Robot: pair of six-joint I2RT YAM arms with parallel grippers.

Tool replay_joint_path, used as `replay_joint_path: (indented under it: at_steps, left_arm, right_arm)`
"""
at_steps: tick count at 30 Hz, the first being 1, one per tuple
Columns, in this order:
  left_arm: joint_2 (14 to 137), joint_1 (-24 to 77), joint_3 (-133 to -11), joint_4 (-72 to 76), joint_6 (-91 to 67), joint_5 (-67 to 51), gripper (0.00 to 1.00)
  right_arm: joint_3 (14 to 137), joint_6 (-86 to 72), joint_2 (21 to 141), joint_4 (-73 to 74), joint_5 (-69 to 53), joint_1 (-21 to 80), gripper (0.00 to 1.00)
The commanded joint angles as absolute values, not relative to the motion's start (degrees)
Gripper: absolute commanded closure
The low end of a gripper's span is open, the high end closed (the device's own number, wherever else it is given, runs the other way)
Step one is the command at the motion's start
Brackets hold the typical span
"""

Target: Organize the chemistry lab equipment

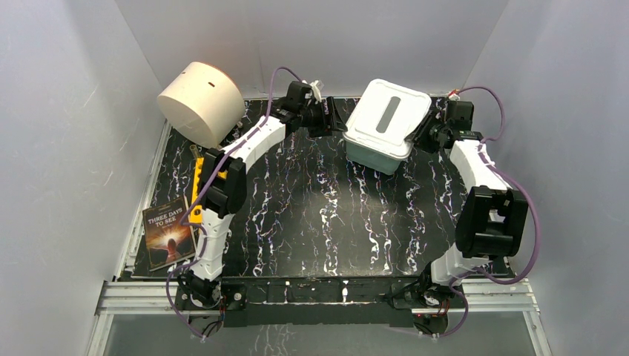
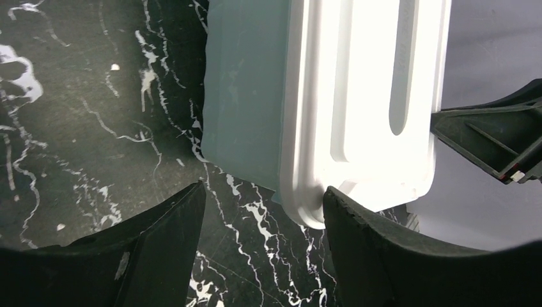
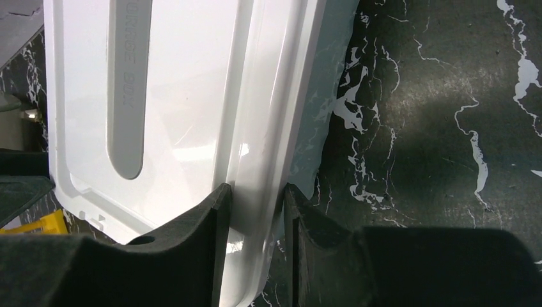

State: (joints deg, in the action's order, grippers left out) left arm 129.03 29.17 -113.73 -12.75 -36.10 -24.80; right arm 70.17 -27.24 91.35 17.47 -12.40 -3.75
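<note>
Looking down on a black, white-veined table point(image 1: 319, 222), with a big cream drum point(image 1: 200, 100) tipped on its side at the far left corner. Finding toward the far right a teal bin point(image 1: 371, 156) under a white lid point(image 1: 367, 122) with a long recessed slot, shut flat and so hiding the inside; seeing none of the lab equipment in any view, and unable to tell whether it sits in there. Unable to tell, too, whether the bin rests on the table or hangs just clear of it. Noting a dark-covered book point(image 1: 169, 231) lying flat at the left edge, beside the left arm's lower link. Meeting the right gripper point(image 3: 255, 192) at the bin's right side, pinched narrow on the lid's raised rim, one finger point(image 3: 192, 256) on top of the lid and the other against the outer edge. Meeting the left gripper point(image 2: 263, 192) at the bin's left side, partly open and gripping nothing, the lid's rounded corner between its fingers and one finger point(image 2: 383, 256) just beside that corner, contact not clear. Catching last a small yellow tool point(image 1: 196, 215) half hidden behind the left arm, near the book
</note>
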Motion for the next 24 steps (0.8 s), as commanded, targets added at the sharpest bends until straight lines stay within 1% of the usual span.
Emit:
replay_joint_path:
  at_steps: [1,6,12,18,20,22,23,24]
  left_arm:
    - [124.5,28.3,-111.7,-18.7,-33.9,-18.5,0.35]
    - [123.1,26.2,-111.8,-18.5,-34.5,-18.8,0.29]
    - [119.6,24.4,-112.1,-20.3,-32.4,-17.3,0.22]
    - [115.0,23.7,-113.7,-24.6,-29.1,-15.4,0.14]
    - [112.4,23.7,-112.3,-25.8,-28.1,-14.5,0.11]
    - [109.3,23.6,-109.8,-26.7,-27.5,-13.0,0.07]
    - [107.7,23.6,-108.6,-27.4,-27.7,-11.6,0.02]
    - [105.5,23.7,-107.3,-28.7,-28.0,-10.2,0.02]
  right_arm:
    - [71.6,-23.1,94.5,17.4,-17.7,-1.4,0.61]
    - [73.9,-23.7,97.4,16.9,-18.5,2.3,0.61]
    - [78.0,-27.1,98.3,20.0,-10.8,3.5,0.59]
    - [85.4,-27.7,96.2,26.5,-1.6,3.5,0.46]
    - [85.8,-27.2,93.9,26.3,-0.8,3.6,0.39]
    - [84.7,-26.9,91.1,25.3,-0.9,3.6,0.35]
    - [83.4,-26.7,89.5,24.2,-1.5,3.6,0.33]
    - [82.1,-26.6,87.8,23.6,-1.8,3.6,0.32]
